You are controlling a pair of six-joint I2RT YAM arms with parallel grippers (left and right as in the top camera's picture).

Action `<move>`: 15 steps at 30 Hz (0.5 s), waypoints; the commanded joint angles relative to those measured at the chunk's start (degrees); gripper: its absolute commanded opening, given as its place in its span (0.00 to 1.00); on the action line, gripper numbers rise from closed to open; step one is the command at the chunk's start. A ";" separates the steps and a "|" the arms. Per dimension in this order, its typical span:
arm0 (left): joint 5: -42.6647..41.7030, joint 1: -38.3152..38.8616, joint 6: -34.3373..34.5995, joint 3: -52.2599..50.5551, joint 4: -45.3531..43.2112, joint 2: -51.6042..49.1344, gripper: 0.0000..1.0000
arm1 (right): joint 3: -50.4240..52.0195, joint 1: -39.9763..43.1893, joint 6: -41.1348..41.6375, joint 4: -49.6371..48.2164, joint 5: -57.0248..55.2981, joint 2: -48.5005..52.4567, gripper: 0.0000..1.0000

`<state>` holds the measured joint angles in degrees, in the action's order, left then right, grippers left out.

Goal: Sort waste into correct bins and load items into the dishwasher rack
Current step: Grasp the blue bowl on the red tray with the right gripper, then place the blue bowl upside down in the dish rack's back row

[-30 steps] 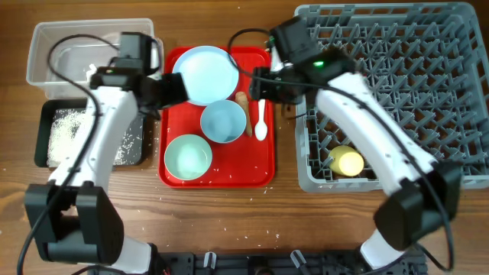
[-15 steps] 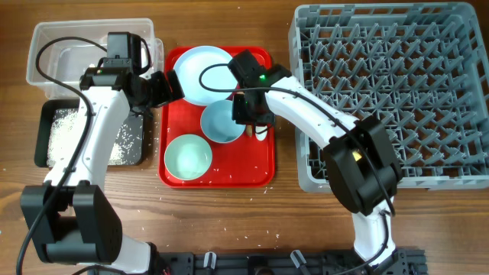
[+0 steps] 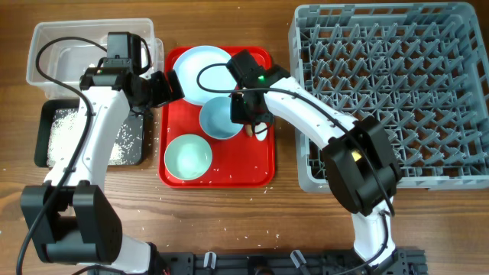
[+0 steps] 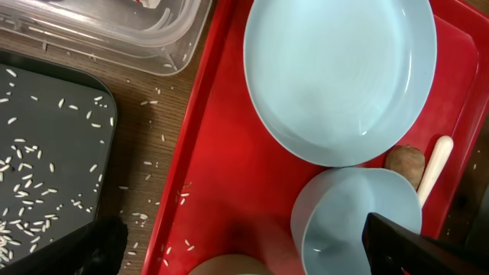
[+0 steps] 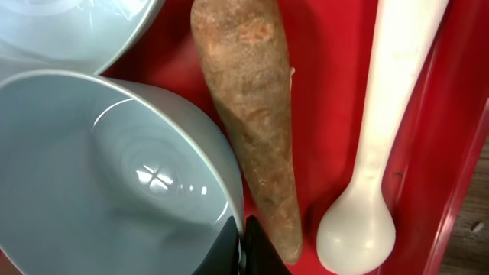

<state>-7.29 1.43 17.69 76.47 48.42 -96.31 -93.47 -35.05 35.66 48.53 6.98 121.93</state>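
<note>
Overhead view: a red serving tray lies on the wooden tabletop between the two bins on the left and the grey dishwasher rack on the right. The tray carries a pale blue plate at its far end, a pale blue-white bowl in the middle and a pale green bowl at its near end. The clear plastic tub stands behind the black tray, which holds loose rice grains; a few more grains lie scattered on the tabletop.

The right gripper reaches from the rack side to the right rim of the blue-white bowl. Right wrist view: the right gripper is pressed onto that rim, one finger inside the bowl and one outside, pinching its wall. Just beside the bowl lies the brown root-like stick, and beside that, apart from it, the white spoon, bowl end towards the camera; both rest on the red tray.

The left gripper is at the plate's left edge. Left wrist view: the left gripper is spread wide and holds nothing, with the plate and the blue-white bowl ahead of it. One end of the stick and the spoon handle show past the bowl.
</note>
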 commanded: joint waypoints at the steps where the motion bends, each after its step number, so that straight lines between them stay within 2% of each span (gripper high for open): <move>1: 0.33 -0.26 -0.52 0.37 -0.15 0.74 1.00 | -0.50 1.46 -3.43 1.01 -4.68 -4.96 0.04; 7: 0.33 -0.26 -0.52 0.37 -0.15 0.74 1.00 | -0.50 5.44 -8.87 5.07 -5.86 -8.46 0.04; 15: 0.33 -0.26 -0.52 0.37 -0.15 0.74 1.00 | -0.61 5.57 -13.11 5.68 -6.16 -14.78 0.04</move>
<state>-7.29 1.43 17.69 76.47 48.42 -96.31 -93.49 -29.43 24.08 54.17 2.26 112.03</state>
